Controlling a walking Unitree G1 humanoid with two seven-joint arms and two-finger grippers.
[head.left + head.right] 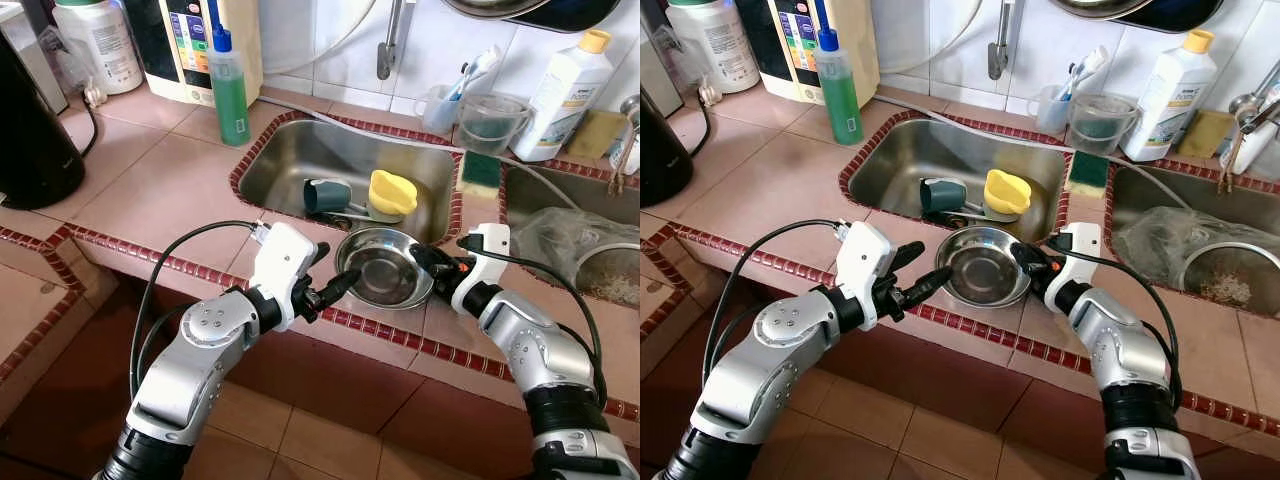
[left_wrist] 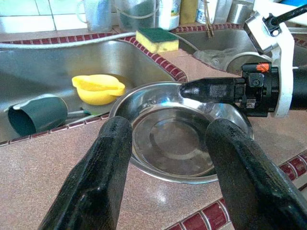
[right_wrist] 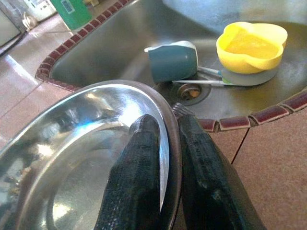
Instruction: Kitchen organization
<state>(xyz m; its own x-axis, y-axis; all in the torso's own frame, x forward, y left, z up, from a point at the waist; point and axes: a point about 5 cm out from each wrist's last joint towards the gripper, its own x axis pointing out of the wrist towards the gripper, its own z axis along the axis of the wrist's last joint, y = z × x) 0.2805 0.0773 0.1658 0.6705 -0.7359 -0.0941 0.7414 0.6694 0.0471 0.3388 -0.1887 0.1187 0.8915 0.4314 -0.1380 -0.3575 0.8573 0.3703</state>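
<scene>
Your right tool [image 1: 432,262] is clamped on the rim of the steel bowl [image 1: 383,268], one finger inside the rim and one outside; the right wrist view shows that pinch clearly. The bowl sits on the tiled bench [image 1: 160,190] at the front lip of the sink [image 1: 300,160], partly overhanging the basin edge, and I can't tell whether it's lifted or resting.

Your left tool [image 1: 335,287] is spread wide and holds nothing. It's just beside the bowl's near-left rim, pointed at it; the left wrist view has both fingers [image 2: 100,177] straddling the bowl from the front, apart from it.

Progress, as I judge it: early. You've got one item in hand and nothing looks put away.

Left to sort in the sink:
- teal cup [image 1: 328,195] on its side
- yellow dish [image 1: 392,190] next to it, sitting on something grey
- a thin utensil lying between them near the drain; too small to identify

Around the sink: green soap bottle [image 1: 229,90] at the back left, sponge [image 1: 480,170] on the divider, white bottle [image 1: 563,95] and a clear jug [image 1: 490,122] by the wall. The second basin on the right holds a clear plastic bag [image 1: 560,240]

Watch out: a one-sided rim pinch on a slick steel bowl can pivot, so you may want the left tool on the other rim before you carry it
</scene>
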